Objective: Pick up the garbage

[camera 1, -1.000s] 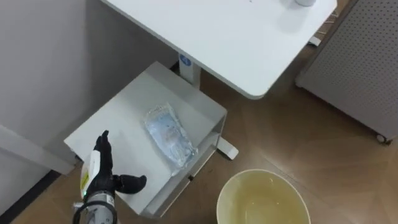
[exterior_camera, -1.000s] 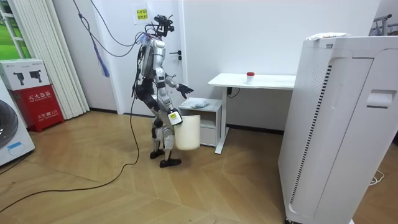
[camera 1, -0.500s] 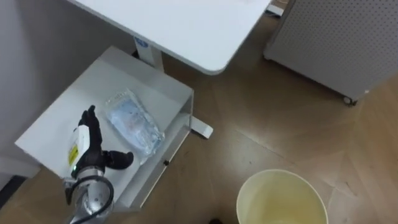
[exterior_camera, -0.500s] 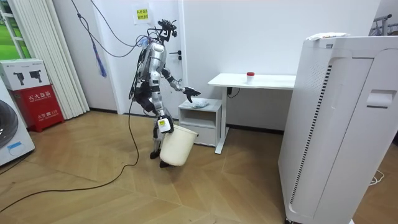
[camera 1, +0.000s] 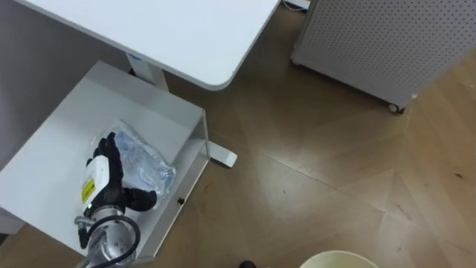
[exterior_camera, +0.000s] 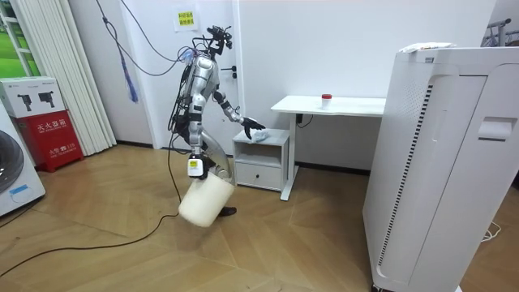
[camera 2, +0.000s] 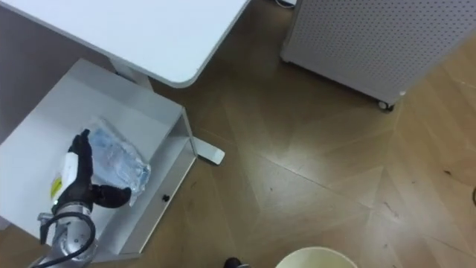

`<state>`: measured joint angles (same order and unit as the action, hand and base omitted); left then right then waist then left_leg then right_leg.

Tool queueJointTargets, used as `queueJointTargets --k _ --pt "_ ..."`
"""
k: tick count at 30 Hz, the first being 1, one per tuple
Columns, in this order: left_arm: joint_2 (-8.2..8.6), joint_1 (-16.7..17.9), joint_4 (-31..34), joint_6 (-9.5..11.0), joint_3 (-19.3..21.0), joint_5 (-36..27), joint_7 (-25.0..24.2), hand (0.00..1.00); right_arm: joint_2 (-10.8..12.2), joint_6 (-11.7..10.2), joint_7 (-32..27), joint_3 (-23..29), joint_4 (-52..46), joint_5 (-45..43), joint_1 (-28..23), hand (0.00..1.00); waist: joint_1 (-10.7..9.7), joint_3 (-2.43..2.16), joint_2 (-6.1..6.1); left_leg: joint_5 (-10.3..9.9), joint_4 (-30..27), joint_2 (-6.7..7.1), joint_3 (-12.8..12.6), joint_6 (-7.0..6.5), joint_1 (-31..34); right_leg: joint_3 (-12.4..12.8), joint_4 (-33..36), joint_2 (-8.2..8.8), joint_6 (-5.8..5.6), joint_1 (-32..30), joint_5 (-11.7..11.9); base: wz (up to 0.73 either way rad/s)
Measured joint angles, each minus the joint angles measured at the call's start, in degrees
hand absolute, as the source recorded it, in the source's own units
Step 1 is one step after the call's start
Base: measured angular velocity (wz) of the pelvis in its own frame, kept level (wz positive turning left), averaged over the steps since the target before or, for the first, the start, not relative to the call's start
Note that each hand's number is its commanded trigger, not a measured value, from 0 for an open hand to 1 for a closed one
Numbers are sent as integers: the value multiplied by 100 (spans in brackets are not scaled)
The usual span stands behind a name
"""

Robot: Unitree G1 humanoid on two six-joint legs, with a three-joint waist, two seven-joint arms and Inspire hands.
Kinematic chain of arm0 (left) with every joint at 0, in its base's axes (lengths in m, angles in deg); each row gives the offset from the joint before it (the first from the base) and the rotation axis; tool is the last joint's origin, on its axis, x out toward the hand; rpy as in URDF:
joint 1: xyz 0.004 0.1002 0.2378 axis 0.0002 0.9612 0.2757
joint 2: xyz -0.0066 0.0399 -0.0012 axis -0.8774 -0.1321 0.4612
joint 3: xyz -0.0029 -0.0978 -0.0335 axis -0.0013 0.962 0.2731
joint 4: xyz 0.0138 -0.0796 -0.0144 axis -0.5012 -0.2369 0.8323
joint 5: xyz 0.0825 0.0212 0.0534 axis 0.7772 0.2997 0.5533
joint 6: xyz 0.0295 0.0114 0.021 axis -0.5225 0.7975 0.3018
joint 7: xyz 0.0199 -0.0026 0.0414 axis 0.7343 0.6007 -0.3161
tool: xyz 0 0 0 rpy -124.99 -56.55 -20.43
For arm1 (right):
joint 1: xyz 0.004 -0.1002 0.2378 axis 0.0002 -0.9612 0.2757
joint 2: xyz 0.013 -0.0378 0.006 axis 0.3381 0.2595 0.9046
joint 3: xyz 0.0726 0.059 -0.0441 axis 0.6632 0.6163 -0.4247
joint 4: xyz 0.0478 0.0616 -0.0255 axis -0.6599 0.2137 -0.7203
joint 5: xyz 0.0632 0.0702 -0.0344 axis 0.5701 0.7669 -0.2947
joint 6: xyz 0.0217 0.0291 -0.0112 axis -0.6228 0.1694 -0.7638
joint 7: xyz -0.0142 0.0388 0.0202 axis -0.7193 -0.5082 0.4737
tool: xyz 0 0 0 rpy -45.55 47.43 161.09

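A yellow notice (exterior_camera: pixel 185 18) is hanging on the wall above the robot, and a red box (exterior_camera: pixel 47 122) with printed pictures is standing by the curtain. The writing on both is too small to read.

The robot is standing beside the low cabinet (camera 1: pixel 59 149) that is tucked under the end of the white bench (camera 1: pixel 171 30), and it is reaching its left arm out over the cabinet top. The bag (camera 1: pixel 149 162), a crumpled clear plastic packet, is lying on that top near the front edge. The left hand (camera 1: pixel 103 175) is lying over the bag's left end, with its fingers stretched straight along the bag and its thumb spread out to the side. Whether it is pressing on the plastic cannot be told.

The bucket (exterior_camera: pixel 201 204) is hanging from the right hand (exterior_camera: pixel 195 167), low at the robot's side on the room view's left. The grip there is too small to make out.

Half a second ago the left hand was just beside the bag; now it is overlapping it. The bucket was in front of the cabinet then, and it is now swung away from it. The head camera has shifted, so just the bucket's rim is showing at the bottom of the eye views.
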<state>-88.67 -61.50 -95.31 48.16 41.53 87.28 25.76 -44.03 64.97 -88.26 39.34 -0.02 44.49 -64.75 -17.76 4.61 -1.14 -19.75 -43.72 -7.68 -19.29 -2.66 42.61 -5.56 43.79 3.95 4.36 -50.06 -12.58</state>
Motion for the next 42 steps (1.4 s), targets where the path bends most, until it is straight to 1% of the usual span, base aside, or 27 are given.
queueJointTargets --k 4,6,7,8,9,10,11,12,14,16,18,21,23,25,28,31,32,34,35,36,37,39,40,42 --pt "-10 -18 -90 -52 -71 210 1 0 3 132 116 -146 64 -261 -3 100 -36 -2 -3 -1 -12 -5 3 -3 54 -8 4 8 0 -47 2 0" --pt "-29 -59 -146 -158 -184 271 -23 0 2 146 181 -145 64 -355 -9 100 -75 -4 -8 -15 -78 -51 5 -16 162 -15 35 5 -1 -149 2 0" --pt "-34 -84 -173 -180 -228 304 -32 0 2 151 189 -133 64 -367 -8 100 -77 -4 -8 -31 -112 -59 5 -14 192 -14 60 4 1 -179 0 0" --pt "-40 -131 -224 -214 -318 375 -67 9 1 186 196 -107 63 -365 -5 100 -81 -4 -9 -60 -190 -63 5 -18 247 -17 123 4 4 -229 -17 0" --pt "-42 -173 -268 -267 -376 479 -146 51 1 219 229 -109 59 -365 2 100 -83 -4 -9 -87 -250 -67 6 -21 274 -13 177 4 3 -252 -36 0" --pt "-41 -187 -269 -285 -397 502 -180 62 1 238 236 -107 59 -364 1 100 -83 -4 -9 -98 -274 -67 7 -27 283 -5 200 4 -1 -264 -44 0" --pt "-43 -205 -272 -320 -415 547 -244 92 1 261 234 -106 46 -358 11 100 -76 -4 -8 -106 -292 -64 -5 -35 290 17 220 2 -4 -284 -46 -4" --pt "-39 -206 -292 -353 -438 568 -277 100 1 259 229 -106 38 -334 13 100 -75 -4 -8 -109 -300 -64 -23 -41 282 39 240 5 -5 -293 -45 -6" --pt "-28 -206 -304 -413 -438 594 -330 100 1 265 224 -105 41 -330 9 100 -77 -4 -8 -114 -309 -66 -44 -48 261 67 270 8 -9 -296 -46 -5" --pt "-41 -219 -295 -422 -435 601 -305 100 1 275 218 -106 41 -299 9 100 -71 -4 -8 -114 -313 -62 -63 -49 242 92 286 8 -14 -296 -42 -4" --pt "-107 -302 -303 -433 -433 598 -294 100 1 334 213 -101 39 -260 10 100 -67 -8 -9 -115 -314 -63 -70 -51 232 104 293 7 -11 -296 -38 0" --pt "-154 -317 -289 -470 -446 598 -355 100 -18 408 231 -75 -15 -238 11 100 -76 -9 -10 -115 -314 -55 -73 -47 235 110 292 3 -6 -305 -27 0" --pt "-142 -320 -285 -536 -481 598 -385 100 -36 466 227 -55 -97 -224 12 100 -77 -12 -10 -112 -313 -52 -74 -52 233 114 292 -1 -5 -305 -24 0" --pt "-138 -324 -298 -584 -608 598 -397 100 -66 508 215 -55 -179 -187 17 100 -77 -13 -11 -111 -312 -47 -78 -53 228 118 292 0 -6 -304 -20 0" --pt "-125 -358 -296 -651 -666 596 -519 100 -117 509 198 -61 -299 -168 25 100 -72 -14 -9 -114 -309 -45 -79 -56 225 119 293 1 -9 -304 -13 0" --pt "-112 -371 -239 -713 -676 587 -649 100 -127 505 54 -64 -478 25 39 100 -42 -15 -10 -116 -310 -54 -90 -59 208 127 292 -5 -10 -293 -13 -1" --pt "-72 -370 -215 -719 -666 584 -717 100 -135 499 -71 -57 -569 91 35 100 12 -15 -9 -116 -317 -62 -96 -59 191 127 288 -12 -10 -273 -12 0" --pt "-1 -366 -213 -715 -696 524 -775 100 -130 414 -259 -62 -692 246 94 100 60 -17 -17 -114 -313 -63 -71 -56 176 97 259 -11 -6 -230 -8 2" --pt "61 -351 -213 -708 -797 405 -795 100 -129 355 -390 -71 -772 254 133 100 91 -22 -25 -109 -301 -63 -40 -51 171 70 219 -15 -5 -196 3 4" --pt "100 -304 -192 -648 -830 333 -826 100 -132 280 -506 -69 -861 204 189 100 123 -22 -24 -103 -285 -68 -36 -51 172 63 190 -18 -7 -188 21 0" --pt "115 -259 -151 -629 -827 312 -855 100 -129 222 -544 -69 -857 181 245 100 129 -22 -24 -101 -281 -77 -38 -53 172 66 185 -17 -8 -188 26 0" --pt "253 -133 -50 -567 -832 306 -899 100 -123 51 -647 -70 -855 119 398 100 267 -22 -24 -100 -284 -86 -47 -55 169 73 185 -13 -14 -189 30 0" --pt "286 -89 -3 -549 -836 300 -905 100 -115 37 -664 -74 -854 131 439 100 281 -22 -23 -99 -281 -81 -45 -55 170 71 185 -9 -15 -189 30 0" --pt "449 74 199 -544 -846 274 -994 100 -62 -87 -764 -78 -862 147 638 100 445 -24 -22 -92 -265 -62 -45 -62 164 79 178 -7 -24 -188 36 0"
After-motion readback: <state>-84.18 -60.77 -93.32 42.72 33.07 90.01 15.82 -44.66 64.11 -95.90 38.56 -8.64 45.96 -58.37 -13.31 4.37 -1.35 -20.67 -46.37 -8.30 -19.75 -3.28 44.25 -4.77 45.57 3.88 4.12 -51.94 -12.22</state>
